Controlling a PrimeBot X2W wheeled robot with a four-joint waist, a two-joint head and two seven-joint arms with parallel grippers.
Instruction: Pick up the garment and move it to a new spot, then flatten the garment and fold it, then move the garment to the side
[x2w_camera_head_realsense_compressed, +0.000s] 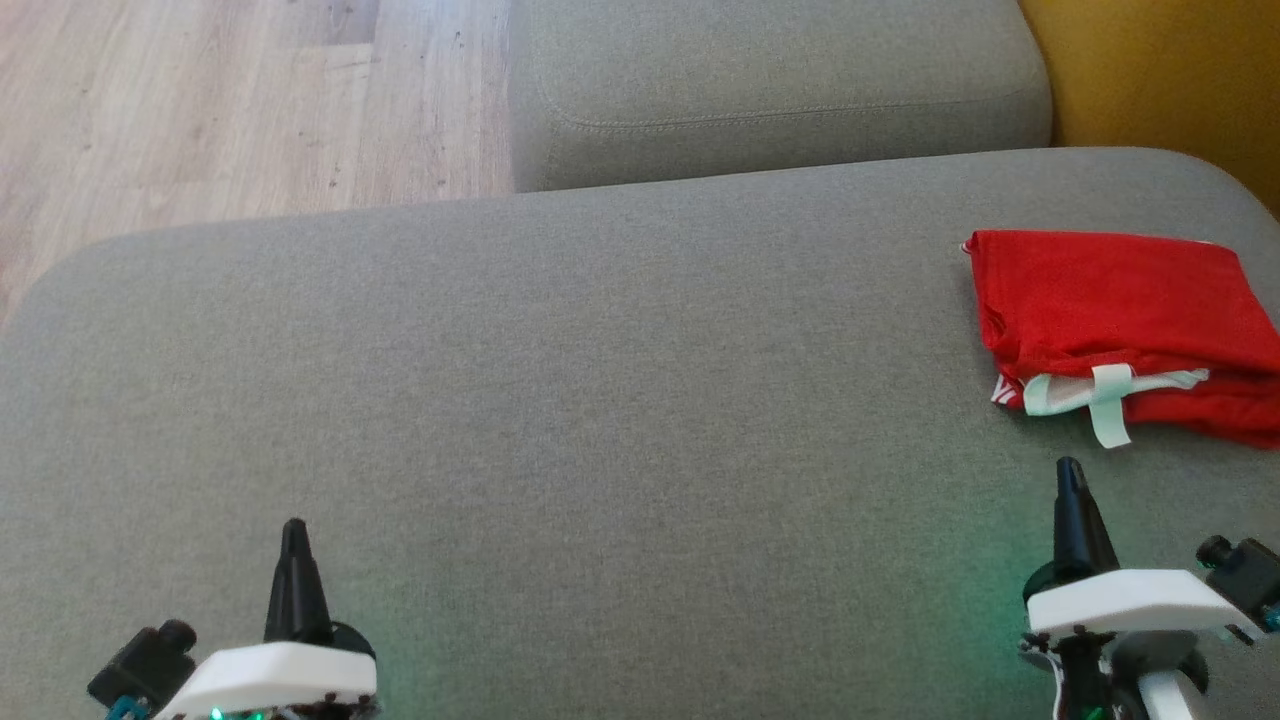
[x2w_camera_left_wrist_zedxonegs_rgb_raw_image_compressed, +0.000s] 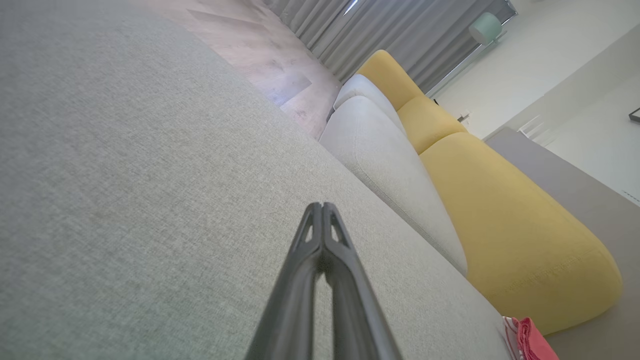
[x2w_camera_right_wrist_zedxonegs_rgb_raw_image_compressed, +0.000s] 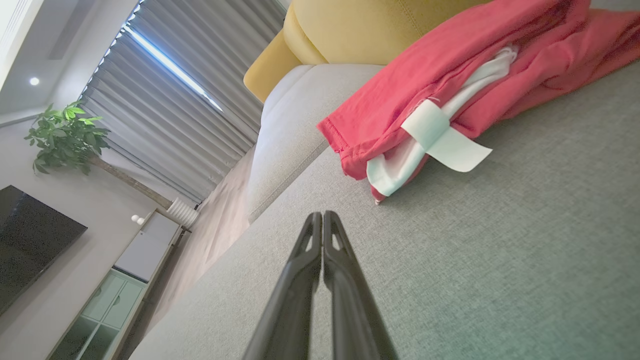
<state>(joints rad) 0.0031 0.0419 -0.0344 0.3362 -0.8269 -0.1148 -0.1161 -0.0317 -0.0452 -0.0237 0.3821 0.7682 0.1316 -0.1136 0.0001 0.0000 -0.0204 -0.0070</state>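
red cloth garment (x2w_camera_head_realsense_compressed: 1120, 300), folded, white trim: at right edge of grey fabric sofa seat (x2w_camera_head_realsense_compressed: 600, 400) | left gripper (x2w_camera_head_realsense_compressed: 294, 527), right gripper (x2w_camera_head_realsense_compressed: 1068, 467): both closed, empty | step: looks set aside; keep both clear of the fold

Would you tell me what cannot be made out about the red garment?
Red garment, head view: right end cut off by the frame edge.
Left wrist view: mostly cut off by the bottom edge.
Right wrist view: inner layers hidden by its own folds.
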